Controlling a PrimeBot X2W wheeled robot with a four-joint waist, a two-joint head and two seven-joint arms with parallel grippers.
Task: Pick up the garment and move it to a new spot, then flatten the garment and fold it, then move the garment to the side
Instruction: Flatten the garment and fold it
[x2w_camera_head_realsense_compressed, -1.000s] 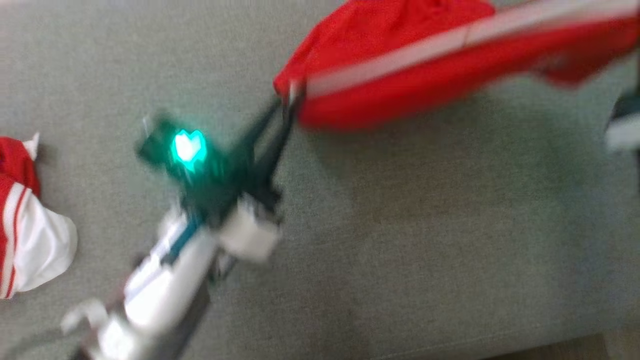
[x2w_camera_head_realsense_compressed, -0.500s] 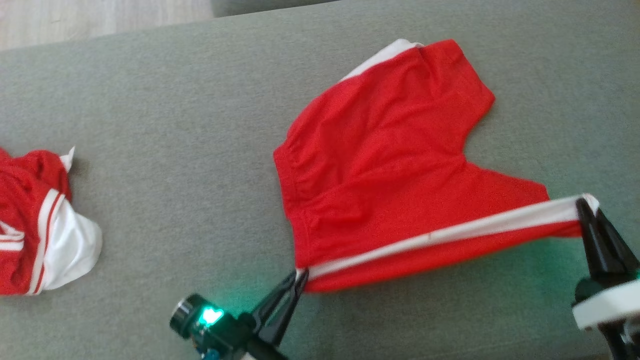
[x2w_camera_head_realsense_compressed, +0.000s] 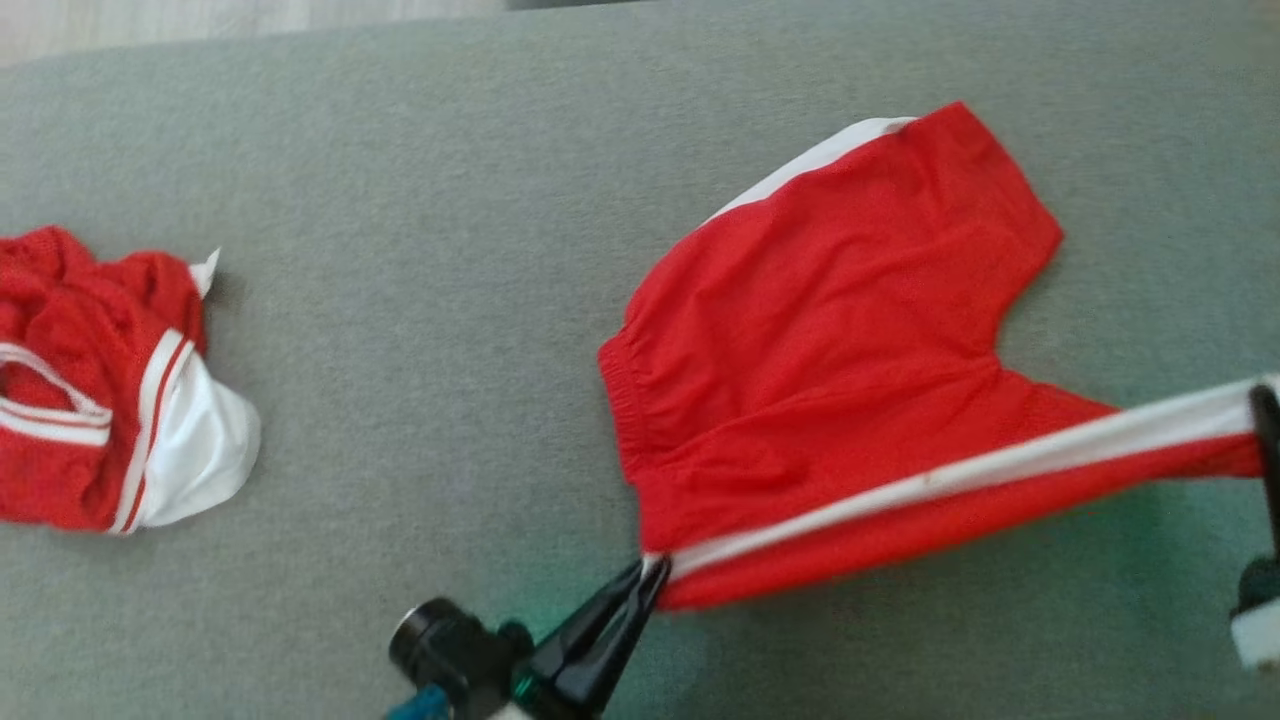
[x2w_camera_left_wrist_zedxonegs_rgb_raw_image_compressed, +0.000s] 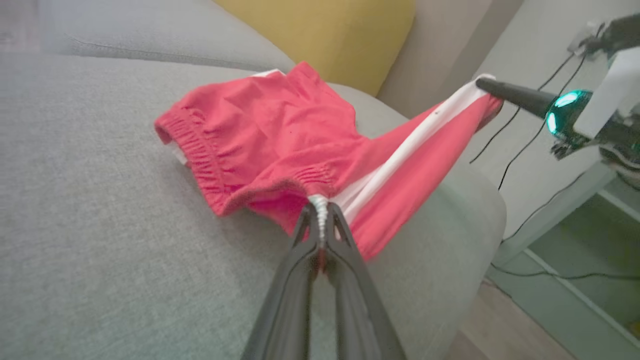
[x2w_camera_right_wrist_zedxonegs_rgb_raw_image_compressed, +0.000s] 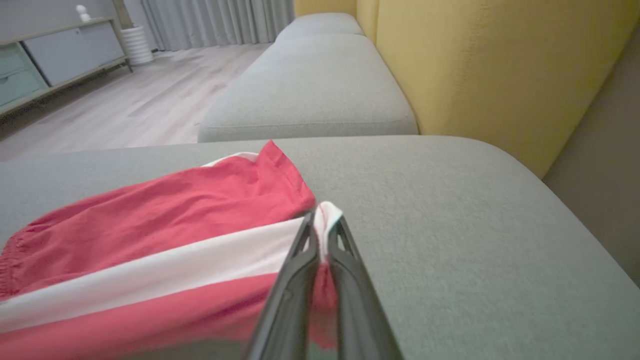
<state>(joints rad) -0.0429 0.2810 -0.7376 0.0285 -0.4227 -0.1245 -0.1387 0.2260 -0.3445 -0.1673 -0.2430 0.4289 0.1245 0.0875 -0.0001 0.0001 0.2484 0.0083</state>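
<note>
Left gripper (x2w_camera_left_wrist_zedxonegs_rgb_raw_image_compressed: 320, 206) and right gripper (x2w_camera_right_wrist_zedxonegs_rgb_raw_image_compressed: 323, 216) each pinch the red shorts (x2w_camera_head_realsense_compressed: 830, 330); lower evenly, holding the white stripe (x2w_camera_head_realsense_compressed: 950, 476) between them taut

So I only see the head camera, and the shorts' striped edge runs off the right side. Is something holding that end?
Observer: Yes. The right wrist view shows the right gripper shut on the red shorts at the end of the white stripe.
Operator: What's beyond the grey seat?
Observer: A yellow backrest stands along one side of the sofa seat.
Operator: And the left end?
Observer: The left wrist view shows the left gripper shut on the stripe at the gathered waistband.
</note>
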